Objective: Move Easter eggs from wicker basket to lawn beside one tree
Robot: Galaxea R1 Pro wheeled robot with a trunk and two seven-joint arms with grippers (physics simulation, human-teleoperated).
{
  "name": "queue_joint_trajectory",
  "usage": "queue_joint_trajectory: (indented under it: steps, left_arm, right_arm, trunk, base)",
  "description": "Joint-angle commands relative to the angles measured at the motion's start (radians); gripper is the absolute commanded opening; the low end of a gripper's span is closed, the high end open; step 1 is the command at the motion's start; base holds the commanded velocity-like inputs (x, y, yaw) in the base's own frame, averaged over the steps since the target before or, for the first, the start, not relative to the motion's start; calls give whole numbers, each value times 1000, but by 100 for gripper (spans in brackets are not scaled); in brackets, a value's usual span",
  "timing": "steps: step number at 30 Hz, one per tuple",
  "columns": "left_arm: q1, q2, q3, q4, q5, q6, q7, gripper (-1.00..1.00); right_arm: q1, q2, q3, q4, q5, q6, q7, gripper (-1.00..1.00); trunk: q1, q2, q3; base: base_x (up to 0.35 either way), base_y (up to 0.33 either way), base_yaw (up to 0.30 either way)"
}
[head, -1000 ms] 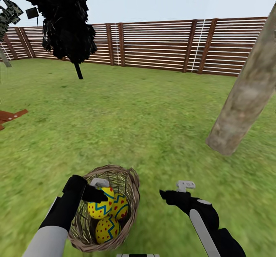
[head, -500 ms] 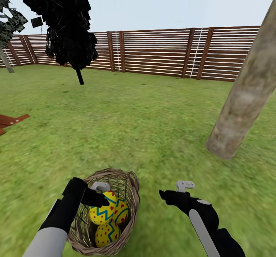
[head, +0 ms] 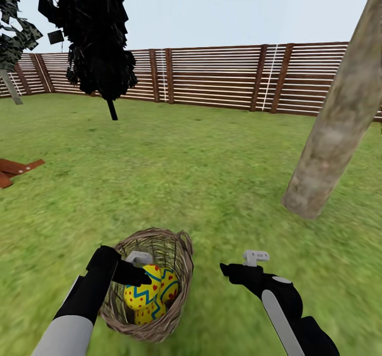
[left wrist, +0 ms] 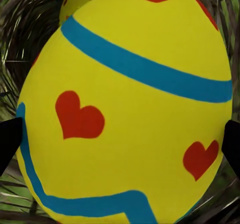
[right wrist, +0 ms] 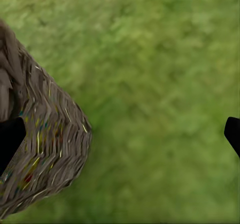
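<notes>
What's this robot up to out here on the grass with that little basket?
It is taking painted eggs out of a wicker basket on the lawn. Its left gripper is down inside the basket with its fingers on either side of the top egg; whether it already grips the egg is hard to tell. The other eggs lie in the basket beside it. The right gripper hangs open beside the basket, holding nothing. A pale tree trunk stands nearby to the right.

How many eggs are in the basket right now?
3, all inside the basket: one at the left pincer, its fingertips flanking it; one to its right; one low and near, mostly covered. The right pincer carries none.
</notes>
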Motion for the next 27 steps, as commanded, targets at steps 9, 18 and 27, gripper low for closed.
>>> queue_joint_trajectory:
  steps: [9, 18, 27]
  left_arm:
    - [1, -1, 2, -6, -11, 4, -10, -100]
    - [7, -1, 3, -4, -12, 4, -10, -100]
    - [37, -1, 2, 1, -12, 4, -10, -100]
  right_arm:
    - [-1, -1, 1, 0, -9, 3, -11, 100]
    - [-1, -1, -5, 0, -10, 2, -12, 100]
    - [-2, 0, -12, 0, -10, 2, -11, 100]
  trunk:
    - [-4, 2, 34]
    - [-8, 4, 69]
    - [-19, 19, 102]
  base:
    - [-1, 0, 0]
    - [0, 0, 0]
    - [0, 0, 0]
